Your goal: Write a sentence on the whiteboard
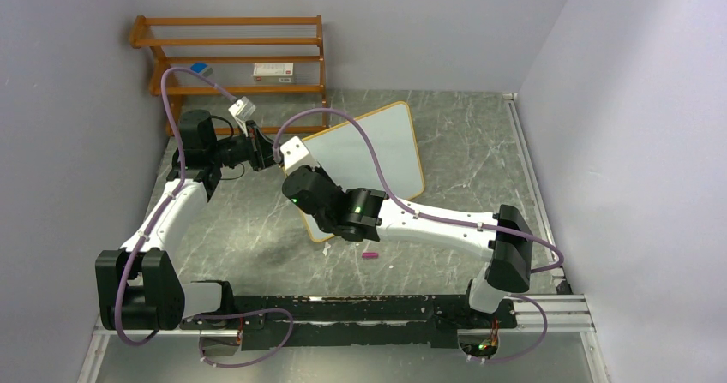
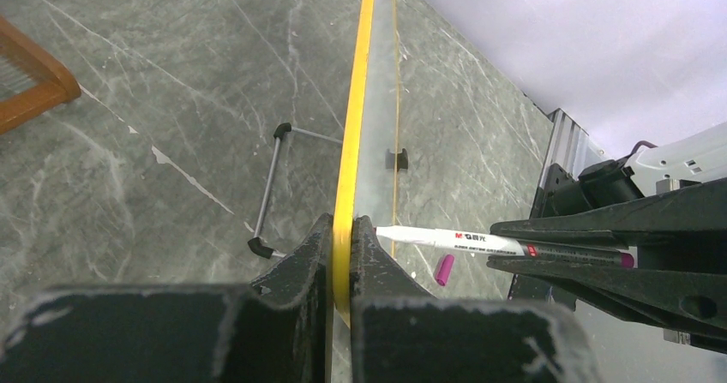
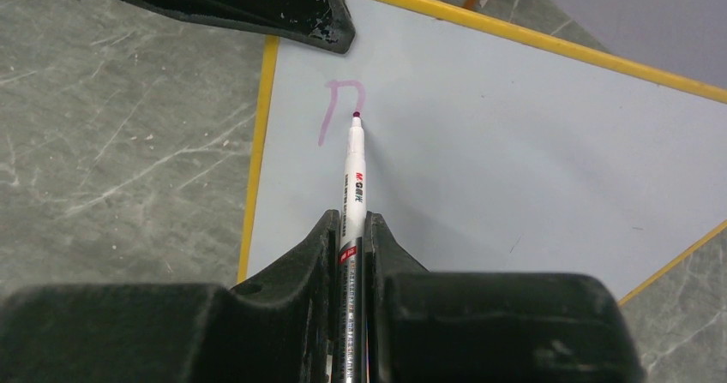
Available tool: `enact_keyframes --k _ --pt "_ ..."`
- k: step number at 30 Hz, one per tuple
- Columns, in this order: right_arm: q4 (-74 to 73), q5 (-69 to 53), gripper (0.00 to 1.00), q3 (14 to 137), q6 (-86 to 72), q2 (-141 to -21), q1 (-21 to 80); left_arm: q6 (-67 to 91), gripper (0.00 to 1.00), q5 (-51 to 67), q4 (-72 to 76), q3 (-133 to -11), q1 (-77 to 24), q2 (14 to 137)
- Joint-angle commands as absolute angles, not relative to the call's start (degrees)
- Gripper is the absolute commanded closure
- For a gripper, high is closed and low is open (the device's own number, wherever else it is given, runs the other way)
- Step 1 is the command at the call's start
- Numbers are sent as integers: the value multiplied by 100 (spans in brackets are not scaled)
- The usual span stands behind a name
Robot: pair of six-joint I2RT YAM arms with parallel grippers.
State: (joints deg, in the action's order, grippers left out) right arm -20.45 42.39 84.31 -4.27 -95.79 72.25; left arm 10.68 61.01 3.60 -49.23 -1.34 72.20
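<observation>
While the left gripper (image 2: 342, 226) clenches the whiteboard (image 3: 514, 143), the right gripper (image 3: 351, 220) grasps a marker (image 3: 355, 167) touching a purple stroke (image 3: 328, 113).

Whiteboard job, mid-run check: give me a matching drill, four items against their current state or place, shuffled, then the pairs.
Items
1. left gripper
2. right gripper
3. purple cap
4. marker tip

States
A. lying loose on the table
B. shut on the whiteboard frame
C. shut on the marker
D. touching the whiteboard at a purple stroke

Pairs: 1-B, 2-C, 3-A, 4-D
</observation>
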Motion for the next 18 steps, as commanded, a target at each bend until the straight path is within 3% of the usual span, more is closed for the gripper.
enact_keyframes --k 1,18 --pt "-2205 4071 100 8476 -599 -9585 7163 632 95 6045 219 -5018 -221 7185" --pt "-1943 3872 100 8533 -524 -9641 7180 668 95 6062 258 -5005 -225 7172"
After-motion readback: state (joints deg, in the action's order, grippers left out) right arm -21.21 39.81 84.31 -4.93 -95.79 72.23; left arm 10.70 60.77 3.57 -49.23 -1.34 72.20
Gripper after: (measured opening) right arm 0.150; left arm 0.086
